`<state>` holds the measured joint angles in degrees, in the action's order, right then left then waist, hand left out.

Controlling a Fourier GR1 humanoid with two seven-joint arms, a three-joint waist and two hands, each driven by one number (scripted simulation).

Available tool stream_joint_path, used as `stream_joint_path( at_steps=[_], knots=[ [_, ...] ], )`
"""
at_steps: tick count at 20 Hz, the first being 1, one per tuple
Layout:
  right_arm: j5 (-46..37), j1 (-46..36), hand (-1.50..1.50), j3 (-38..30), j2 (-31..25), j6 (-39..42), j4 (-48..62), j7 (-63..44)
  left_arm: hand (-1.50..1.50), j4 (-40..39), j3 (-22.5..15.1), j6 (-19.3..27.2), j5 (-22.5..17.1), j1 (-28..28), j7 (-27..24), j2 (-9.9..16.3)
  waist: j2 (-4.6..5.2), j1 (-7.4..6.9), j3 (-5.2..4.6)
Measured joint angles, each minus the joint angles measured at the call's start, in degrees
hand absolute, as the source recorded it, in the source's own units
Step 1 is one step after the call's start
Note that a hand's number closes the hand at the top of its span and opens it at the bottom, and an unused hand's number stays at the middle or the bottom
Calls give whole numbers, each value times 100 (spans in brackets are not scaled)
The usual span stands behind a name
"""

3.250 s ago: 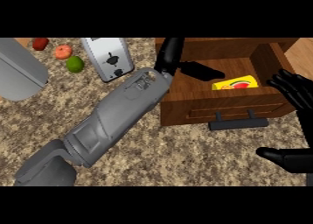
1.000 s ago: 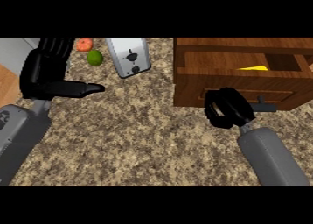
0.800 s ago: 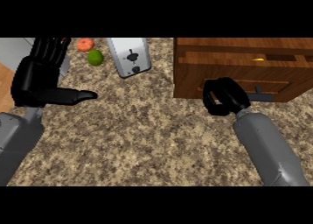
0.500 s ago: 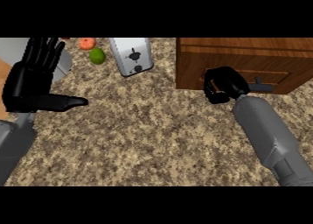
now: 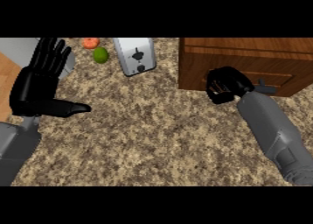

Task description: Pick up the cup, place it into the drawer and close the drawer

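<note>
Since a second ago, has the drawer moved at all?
No. The drawer was already shut a second ago, and it looks the same now. The right hand is curled against its front.

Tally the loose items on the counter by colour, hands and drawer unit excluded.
Orange: 1, a round fruit
Green: 1, a round fruit
Silver: 1, the toaster
Total: 3

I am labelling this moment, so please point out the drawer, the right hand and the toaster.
drawer (image 5: 275,78): head view, wooden front panel.
right hand (image 5: 225,85): head view, curled fingers at the drawer front.
toaster (image 5: 134,55): head view, its silver top.
</note>
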<state>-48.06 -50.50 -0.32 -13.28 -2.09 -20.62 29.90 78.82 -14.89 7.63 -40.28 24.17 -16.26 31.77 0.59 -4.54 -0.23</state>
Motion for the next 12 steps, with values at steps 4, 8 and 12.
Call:
stream_joint_path(
  at_steps=[4, 8, 12],
  knots=[
    [88, -41, 150, -98, -60, 122, 147, 244, -150, 1, 13, -95, -33, -5, 19, -22, -4, -44, -8],
    [190, -48, 150, -199, -112, 230, 208, 489, -150, -14, 23, -201, -52, -13, 6, -31, 11, -77, -6],
    [275, -38, 150, -283, -163, 319, 248, 714, -150, -19, -2, -228, -56, -16, 20, -90, 23, -113, -3]
  ],
)
